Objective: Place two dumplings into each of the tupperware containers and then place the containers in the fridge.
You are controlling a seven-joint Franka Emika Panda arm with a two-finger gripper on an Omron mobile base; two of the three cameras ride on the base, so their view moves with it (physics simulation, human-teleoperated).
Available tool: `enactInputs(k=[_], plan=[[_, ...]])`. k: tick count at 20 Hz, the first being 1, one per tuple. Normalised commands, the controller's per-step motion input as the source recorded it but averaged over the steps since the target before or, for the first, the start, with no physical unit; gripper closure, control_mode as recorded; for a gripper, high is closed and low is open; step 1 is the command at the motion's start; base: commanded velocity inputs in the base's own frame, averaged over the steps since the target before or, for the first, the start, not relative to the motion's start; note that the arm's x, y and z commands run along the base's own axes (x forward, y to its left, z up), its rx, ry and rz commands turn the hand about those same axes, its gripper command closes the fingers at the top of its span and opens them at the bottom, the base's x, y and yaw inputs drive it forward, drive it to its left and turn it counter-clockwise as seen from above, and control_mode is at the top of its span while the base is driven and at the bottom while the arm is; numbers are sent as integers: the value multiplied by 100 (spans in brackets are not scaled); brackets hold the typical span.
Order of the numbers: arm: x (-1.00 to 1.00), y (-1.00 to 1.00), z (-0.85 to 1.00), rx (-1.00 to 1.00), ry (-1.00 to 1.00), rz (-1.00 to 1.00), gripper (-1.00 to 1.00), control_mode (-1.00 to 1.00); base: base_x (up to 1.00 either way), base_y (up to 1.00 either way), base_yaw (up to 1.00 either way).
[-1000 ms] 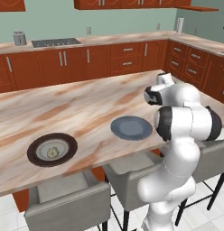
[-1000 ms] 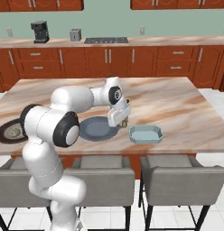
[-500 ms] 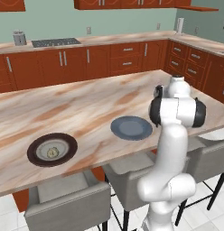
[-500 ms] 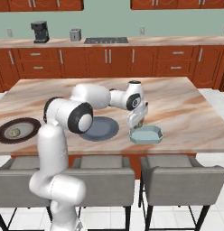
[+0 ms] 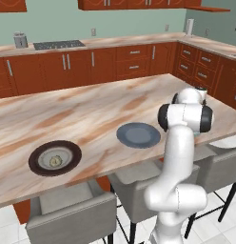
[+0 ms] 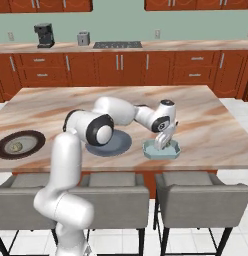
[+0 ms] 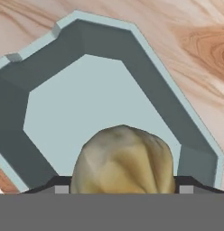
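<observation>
The arm is swinging from the grey plate (image 6: pixel 108 143) to over the tub (image 6: pixel 161 150), fingers pinching a dumpling (image 7: pixel 123 160), so drop-in looks next.

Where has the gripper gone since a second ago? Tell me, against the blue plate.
Yes. The gripper swung rightward off the grey-blue plate and now hangs low over the tupperware container.

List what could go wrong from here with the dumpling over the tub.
1. In the hand view the dumpling sits between the finger tips near one wall of the tupperware container; released here, it may land against that wall or roll.
2. The gripper hangs low over the container, which sits near the counter edge; a nudge could push it toward the stools.
</observation>
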Motion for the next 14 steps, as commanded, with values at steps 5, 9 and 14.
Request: enactInputs(k=[5, 9, 14], plan=[[0, 17, -37, -9, -4, -3, 100, -100, 0, 0, 0], [0, 29, -11, -13, -4, -6, -100, -100, 0, 0, 0], [10, -9, 9, 1, -12, -5, -100, -100, 0, 0, 0]])
